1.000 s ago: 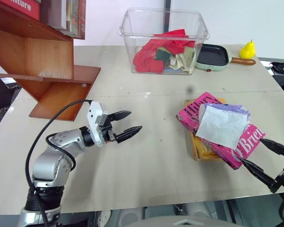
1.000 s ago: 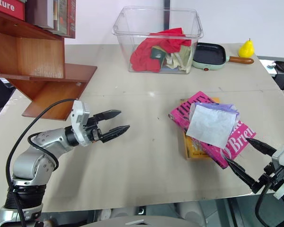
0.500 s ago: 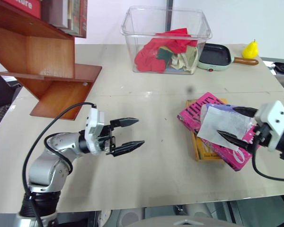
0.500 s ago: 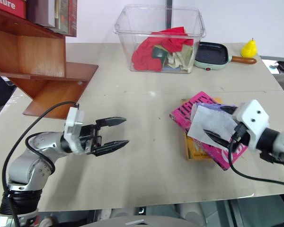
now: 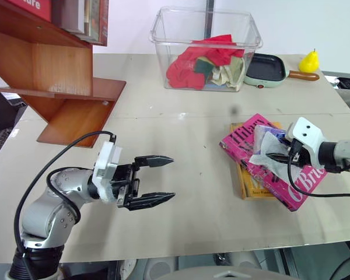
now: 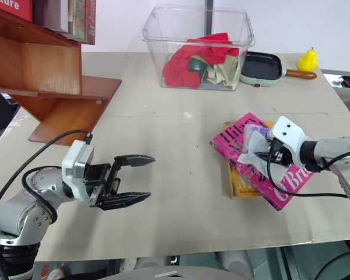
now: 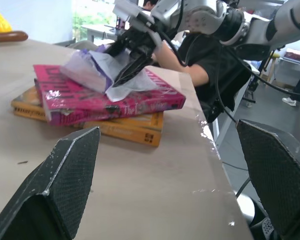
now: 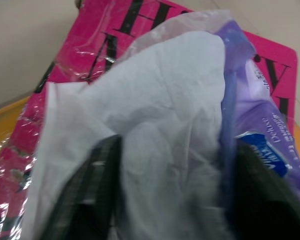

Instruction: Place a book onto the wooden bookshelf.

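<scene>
The hot-pink book (image 5: 239,139) lies flat at the right of the table on a yellow-orange book (image 5: 254,188). A white tissue (image 5: 262,153) and a purple wipes pack (image 8: 260,130) rest on its cover. My right gripper (image 5: 272,157) reaches in from the right, its fingers pinched on the bunched tissue above the cover. The wooden bookshelf (image 5: 52,70) stands at the far left with books upright on its top board. My left gripper (image 5: 172,178) hovers open over the left-centre of the table, pointing right, nothing between its fingers.
A clear bin (image 5: 205,49) of cloths stands at the back centre, with a small pan (image 5: 263,69) and a yellow pear (image 5: 308,60) to its right. A person in black (image 7: 205,60) sits beyond the table's right edge. Bare tabletop (image 5: 192,146) separates the two grippers.
My right gripper came in from the table's right edge over the pink book and closed on the tissue, bunching it. My left gripper drew back and turned to the right, still open.
</scene>
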